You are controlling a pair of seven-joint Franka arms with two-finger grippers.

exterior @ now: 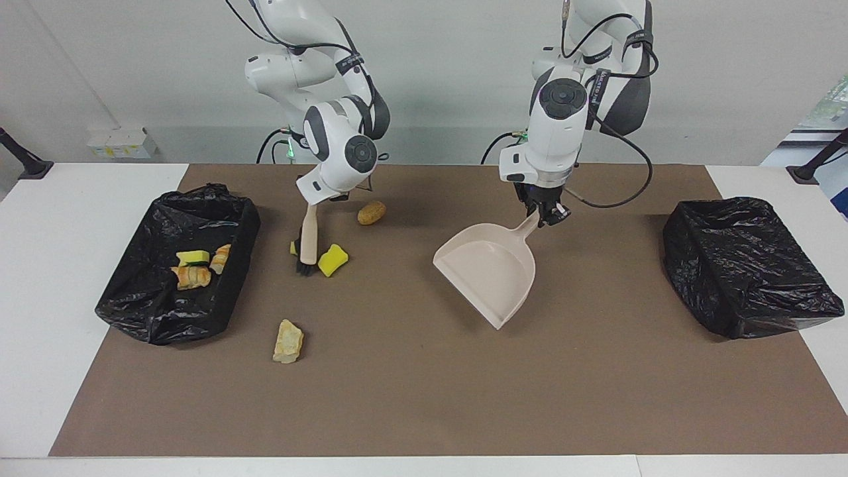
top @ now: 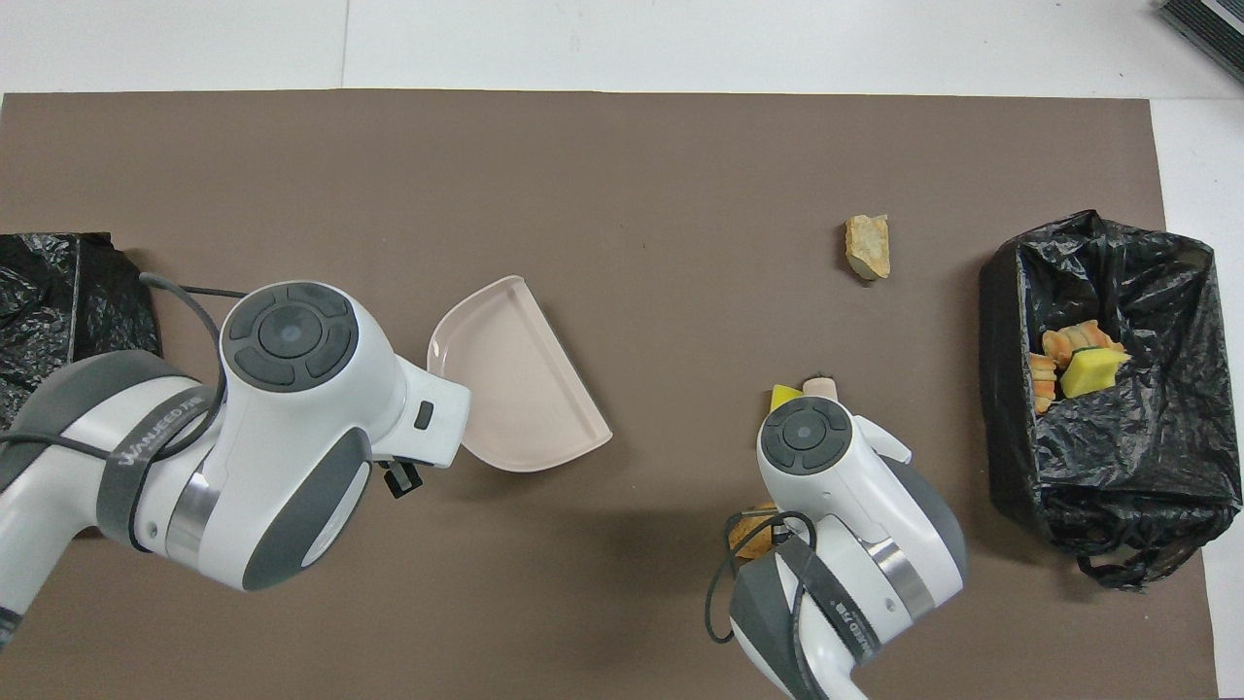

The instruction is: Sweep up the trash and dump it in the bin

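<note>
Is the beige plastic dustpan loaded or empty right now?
Empty. The beige plastic dustpan, held by its handle in the left gripper, shows a bare tray in both views; no scrap lies in it.

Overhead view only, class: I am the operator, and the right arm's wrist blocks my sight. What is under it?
Observer: The right pincer is shut on a beige brush, bristles pointing down.
Operator: Any trash by it?
Observer: One yellow chunk lies right beside the bristles; a second yellow chunk is partly hidden by the brush.
Operator: And the dustpan?
Observer: The left pincer holds the dustpan by its handle, tilted with the handle end up.
</note>
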